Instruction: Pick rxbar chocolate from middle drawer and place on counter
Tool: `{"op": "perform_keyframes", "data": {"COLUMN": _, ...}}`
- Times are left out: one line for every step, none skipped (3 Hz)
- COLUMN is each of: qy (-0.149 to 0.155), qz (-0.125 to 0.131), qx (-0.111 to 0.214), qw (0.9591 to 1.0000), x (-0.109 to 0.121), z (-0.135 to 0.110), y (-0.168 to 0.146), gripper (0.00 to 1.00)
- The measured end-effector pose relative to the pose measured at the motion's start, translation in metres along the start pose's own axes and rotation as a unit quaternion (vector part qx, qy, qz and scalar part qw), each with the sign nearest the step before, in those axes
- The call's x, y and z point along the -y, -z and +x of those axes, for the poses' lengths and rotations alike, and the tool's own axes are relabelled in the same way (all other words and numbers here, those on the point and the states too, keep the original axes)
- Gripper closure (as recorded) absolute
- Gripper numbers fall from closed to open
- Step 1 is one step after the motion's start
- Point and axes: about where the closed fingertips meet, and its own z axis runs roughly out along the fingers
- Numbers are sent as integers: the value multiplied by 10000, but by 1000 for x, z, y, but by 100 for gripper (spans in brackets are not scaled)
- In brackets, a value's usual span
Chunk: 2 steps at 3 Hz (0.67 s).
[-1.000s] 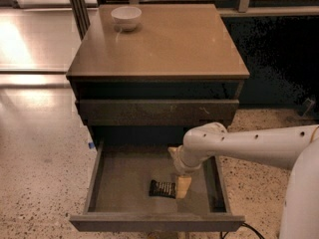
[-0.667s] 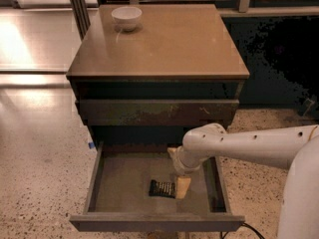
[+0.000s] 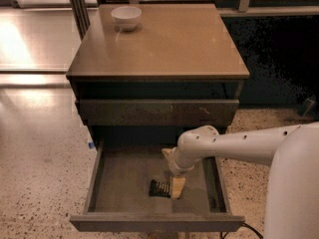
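1 white bowl (image 3: pixel 126 17), upright, on the back-left corner of the worktop (image 3: pixel 169 44). Scuffed drawer front (image 3: pixel 157 112) below the worktop edge, shut, with pale worn patches. Speckled terrazzo floor (image 3: pixel 40 193) at left and lower right. Glossy pale strip (image 3: pixel 30 44) with glare further back at left. 1 small blue bit (image 3: pixel 91 145) just beside the back-left corner of the open drawer (image 3: pixel 124 183). Dark cable (image 3: pixel 250 229) on the floor, bottom right. Gripper (image 3: pixel 175 187) low inside the drawer.

Dark rxbar chocolate (image 3: pixel 159 188) flat in middle drawer (image 3: pixel 124 180), tool (image 3: pixel 176 187) seemingly touching.

One end effector (image 3: pixel 175 186) inside one open drawer (image 3: pixel 122 180), one bar (image 3: pixel 159 188), one bowl (image 3: pixel 126 17).
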Motion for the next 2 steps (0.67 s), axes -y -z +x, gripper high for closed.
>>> {"op": "perform_keyframes", "data": {"qy": 188, "qz": -241, "qx": 77, "qw": 9995, "x": 3, "z": -8, "y": -24, "gripper": 0}}
{"op": "perform_keyframes", "data": {"qy": 128, "qz": -890, "qx": 92, "qw": 9959, "x": -20, "z": -8, "y": -42, "gripper": 0}}
